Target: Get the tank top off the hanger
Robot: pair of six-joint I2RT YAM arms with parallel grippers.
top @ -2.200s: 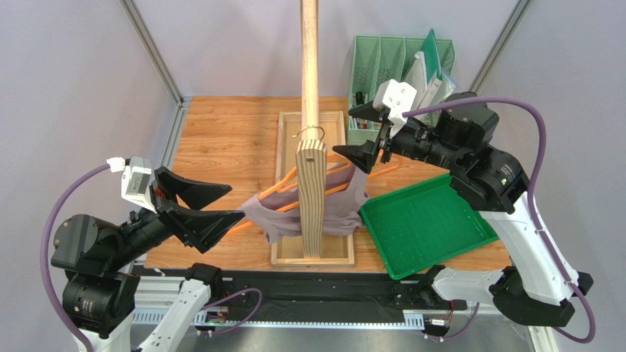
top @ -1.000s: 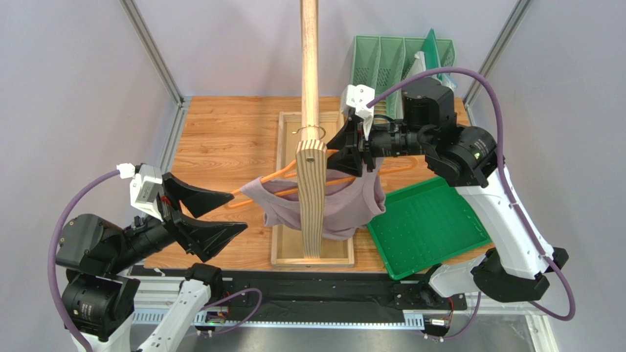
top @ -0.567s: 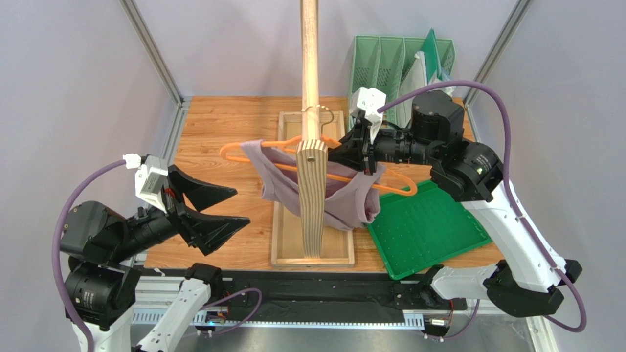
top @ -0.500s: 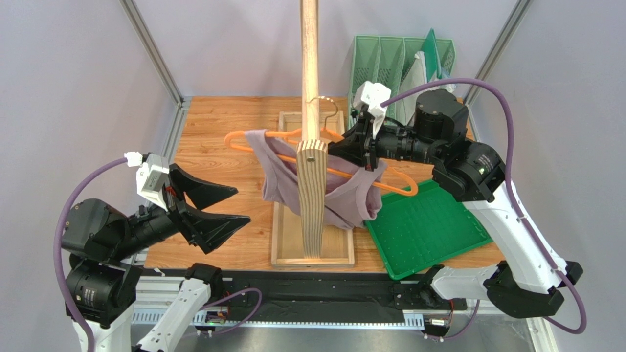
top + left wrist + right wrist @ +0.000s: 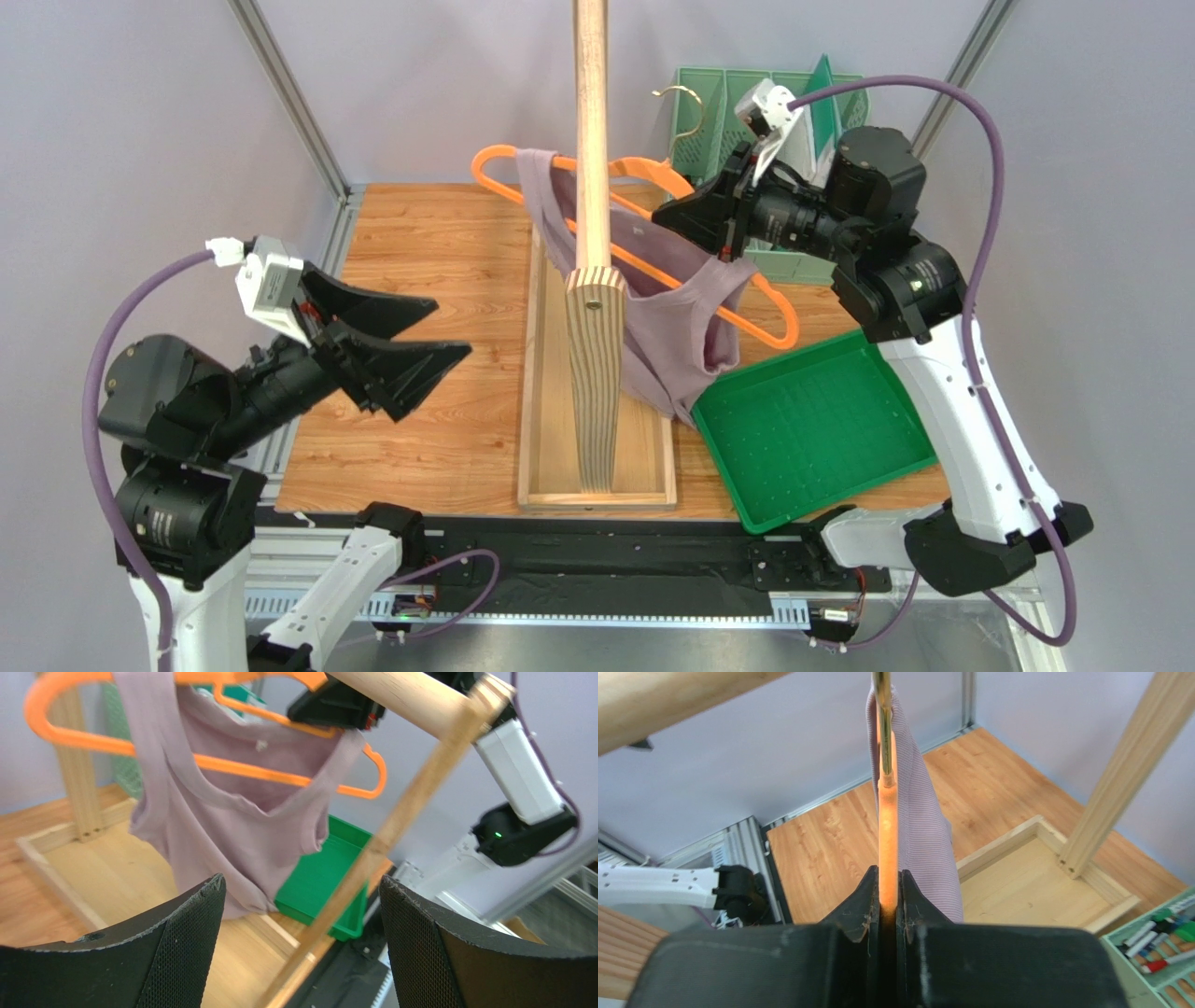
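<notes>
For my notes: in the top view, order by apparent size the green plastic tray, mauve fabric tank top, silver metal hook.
Largest: green plastic tray.
Then mauve tank top, nearly equal, nearer the camera.
Smallest: silver metal hook.

Wooden table [image 5: 421, 259] bearing rack base [image 5: 596, 494], green tray [image 5: 814, 420], mint organizer [image 5: 713, 101]

Top cam: high, behind my arm bases, looking down on the brown wooden worktop [image 5: 421, 252]. Left wrist cam looks out past my left tool [image 5: 300, 889], mid-range, at the thin orange plastic hanger [image 5: 77, 742]. Right wrist cam: pressed close along that hanger, facing down to the worktop. All three share the hanger.
</notes>
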